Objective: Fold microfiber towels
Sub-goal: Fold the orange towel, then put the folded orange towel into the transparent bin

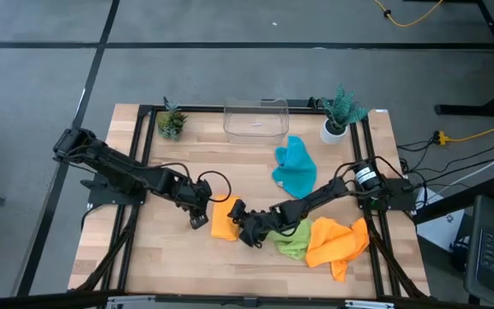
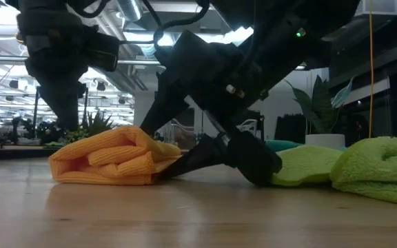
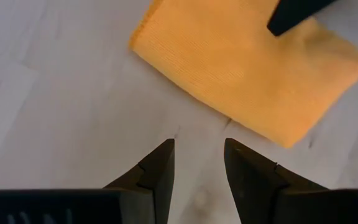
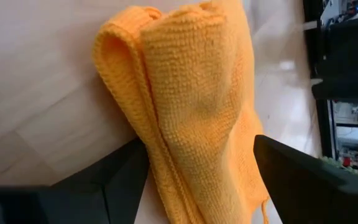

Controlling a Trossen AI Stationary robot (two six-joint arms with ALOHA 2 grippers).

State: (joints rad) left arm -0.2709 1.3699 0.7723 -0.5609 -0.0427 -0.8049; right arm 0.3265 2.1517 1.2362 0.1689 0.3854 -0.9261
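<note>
Folded orange towel (image 1: 222, 218) lay flat on wooden table (image 1: 170, 266), near front centre, layered edges visible in low view (image 2: 109, 164). Right gripper (image 1: 240, 216) spread wide, fingers straddling towel's folded end; one finger (image 4: 114, 177) touching the fold, the other (image 4: 303, 180) at opposite side of cloth (image 4: 191, 112). Not closed on it. In low view, right finger tip (image 2: 191, 162) rested at table level against towel edge. Left gripper (image 1: 201, 215) just beside towel's other side, fingers (image 3: 157, 171) parted by a narrow gap, nothing between them, cloth (image 3: 247, 68) just ahead of tips. Further out: lime green towel (image 1: 292, 240) and second orange towel (image 1: 337, 243) bunched together beside right arm; teal-blue towel (image 1: 295, 167) crumpled near clear bin (image 1: 256, 118).
</note>
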